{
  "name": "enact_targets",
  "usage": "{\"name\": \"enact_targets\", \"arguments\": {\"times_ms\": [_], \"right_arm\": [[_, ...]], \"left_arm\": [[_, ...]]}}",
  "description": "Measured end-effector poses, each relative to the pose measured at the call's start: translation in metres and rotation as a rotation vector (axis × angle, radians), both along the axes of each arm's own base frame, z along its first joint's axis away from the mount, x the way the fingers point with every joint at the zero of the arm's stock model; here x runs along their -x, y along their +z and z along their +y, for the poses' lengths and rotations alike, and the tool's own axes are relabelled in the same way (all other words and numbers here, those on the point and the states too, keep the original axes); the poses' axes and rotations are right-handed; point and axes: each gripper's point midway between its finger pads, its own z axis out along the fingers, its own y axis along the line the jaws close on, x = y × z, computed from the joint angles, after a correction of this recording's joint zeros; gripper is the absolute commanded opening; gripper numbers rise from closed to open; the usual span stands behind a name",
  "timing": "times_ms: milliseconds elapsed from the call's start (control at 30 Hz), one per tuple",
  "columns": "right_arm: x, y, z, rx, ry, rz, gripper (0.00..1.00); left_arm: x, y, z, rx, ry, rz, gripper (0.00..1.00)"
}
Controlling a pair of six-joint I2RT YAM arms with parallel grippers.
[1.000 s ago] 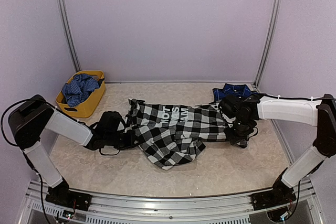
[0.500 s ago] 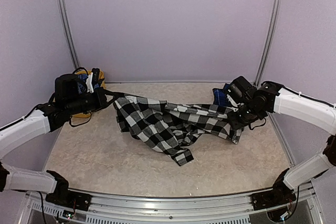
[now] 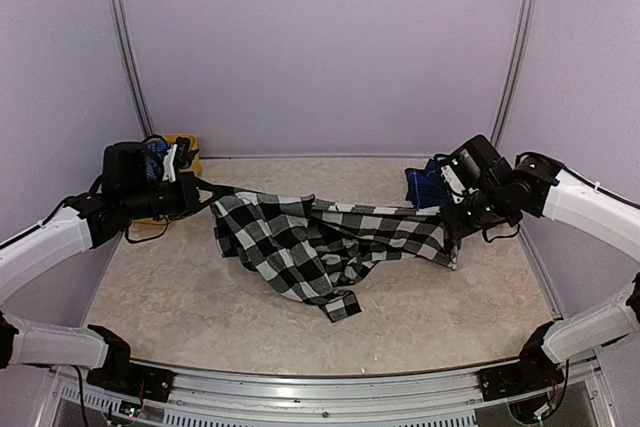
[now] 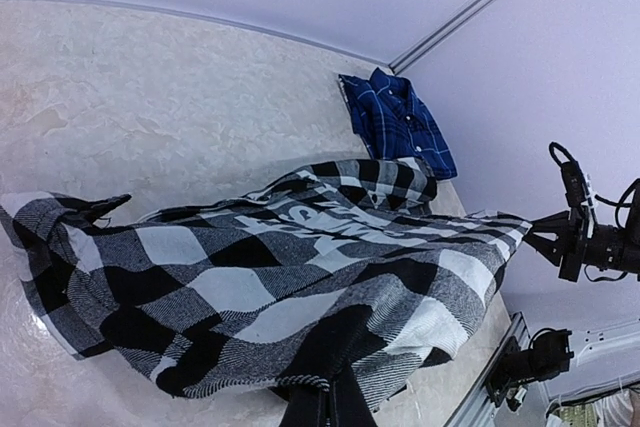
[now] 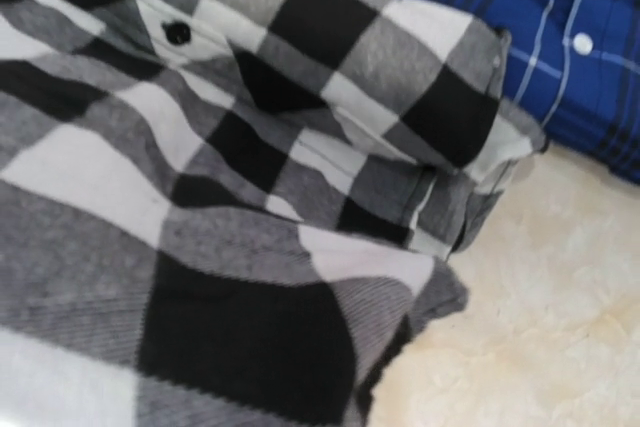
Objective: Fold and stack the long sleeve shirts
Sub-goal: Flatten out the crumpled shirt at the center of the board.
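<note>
Lifting underway: check shirt (image 3: 300, 247), slumped on the desk (image 3: 180, 317) a second ago, now hangs stretched between left claw (image 3: 200, 190) and right claw (image 3: 447, 215), both pinched shut on its edges. Spreading flat likely next.

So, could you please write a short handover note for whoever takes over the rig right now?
Left gripper: shut on one end of the black-and-white check cloth shirt.
Right gripper: shut on its opposite end.
The check shirt hangs stretched between them, its lower part drooping to the beige table.
The navy blue plaid cloth shirt lies at the far right corner, beside the right gripper.
Done: check shirt gripped at both ends and partly lifted.
Left: lay it flat, fold it, stack both shirts.
</note>
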Motion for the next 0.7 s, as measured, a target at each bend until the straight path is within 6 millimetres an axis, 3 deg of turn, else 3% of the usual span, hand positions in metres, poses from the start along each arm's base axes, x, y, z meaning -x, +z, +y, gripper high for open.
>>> {"name": "enact_targets", "arguments": {"times_ms": [200,333,433,500,600,700], "right_arm": [[-0.005,0.025,0.003,-0.012,0.034,-0.058,0.0],[-0.015,0.068,0.011,-0.049,0.07,-0.146,0.0],[-0.019,0.119,0.02,-0.118,0.115,-0.242,0.0],[-0.016,0.164,0.026,-0.186,0.157,-0.324,0.0],[-0.004,0.23,0.028,-0.281,0.217,-0.445,0.0],[0.011,0.283,0.026,-0.356,0.265,-0.548,0.0]], "left_arm": [[-0.003,0.029,0.0,0.017,0.005,-0.041,0.0],[-0.006,0.072,0.0,0.046,0.008,-0.116,0.0],[-0.004,0.121,0.002,0.079,0.013,-0.202,0.0],[0.002,0.16,0.005,0.105,0.015,-0.274,0.0],[0.016,0.221,0.01,0.149,0.017,-0.392,0.0],[0.032,0.267,0.015,0.18,0.016,-0.481,0.0]]}}
